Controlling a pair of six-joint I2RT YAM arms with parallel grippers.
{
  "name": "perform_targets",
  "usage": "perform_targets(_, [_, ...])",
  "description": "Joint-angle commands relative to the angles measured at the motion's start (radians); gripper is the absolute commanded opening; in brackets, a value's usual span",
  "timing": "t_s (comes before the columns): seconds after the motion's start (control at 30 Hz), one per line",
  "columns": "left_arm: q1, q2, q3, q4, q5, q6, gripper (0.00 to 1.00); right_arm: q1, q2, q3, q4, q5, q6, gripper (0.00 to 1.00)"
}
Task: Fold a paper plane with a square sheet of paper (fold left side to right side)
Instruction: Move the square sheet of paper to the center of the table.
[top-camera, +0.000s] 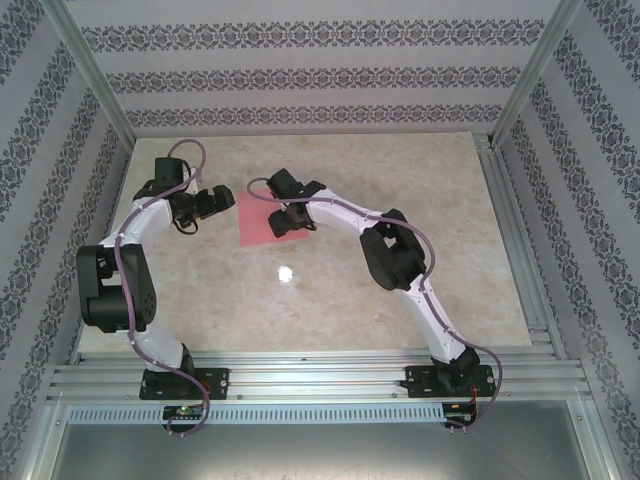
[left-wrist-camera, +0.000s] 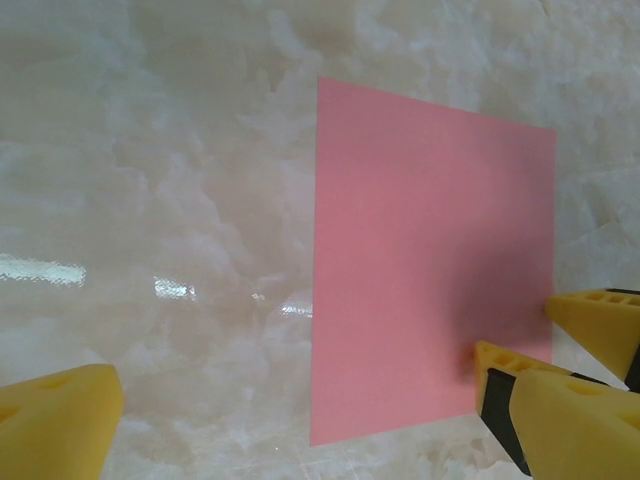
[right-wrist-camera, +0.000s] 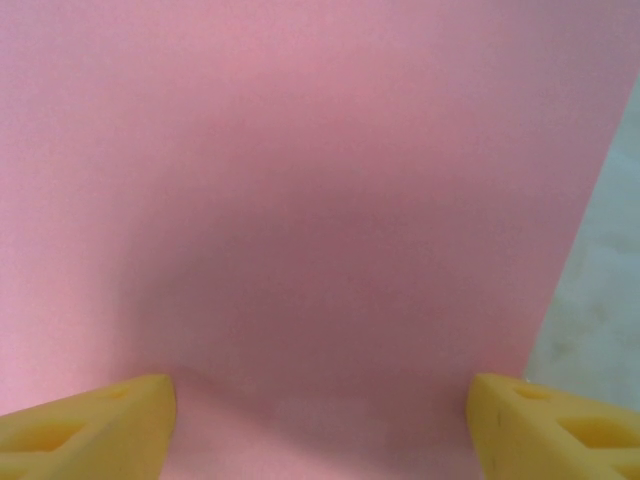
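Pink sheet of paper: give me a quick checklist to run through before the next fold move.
1. Square sheet of paper flat and unfolded on the table: ok.
2. Left end effector open: ok.
3. Left end effector gripping the sheet's edge: not ok, not yet.
4. Right end effector open over the sheet: ok.
5. Right end effector pressing the sheet down: cannot tell.

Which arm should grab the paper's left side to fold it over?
Probably the left: the left gripper hangs open just outside the left edge of the paper, while the right gripper hangs open over the paper itself.
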Motion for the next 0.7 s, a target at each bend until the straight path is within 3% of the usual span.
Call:
perform_targets(0.0, [0.006, -0.035, -0.020, 0.032, 0.039, -0.015, 1.00, 0.012, -0.055, -0.106, -0.030, 0.001, 0.010, 0.77])
perform_targets(0.3, [-0.028, 0.017, -0.068, 0.156, 0.219, -0.096, 0.95, 0.013, -0.244, -0.420, 0.078, -0.034, 0.060, 0.78])
perform_targets(0.47, [-0.071, 0.121, -0.009, 0.197, 0.284, -0.126, 0.87, 0.010, -0.322, -0.419, 0.080, -0.033, 0.055, 0.80])
perform_targets(0.67, [-0.107, 0.212, 0.087, 0.200, 0.282, -0.137, 0.87, -0.001, -0.392, -0.423, 0.075, -0.029, 0.059, 0.81])
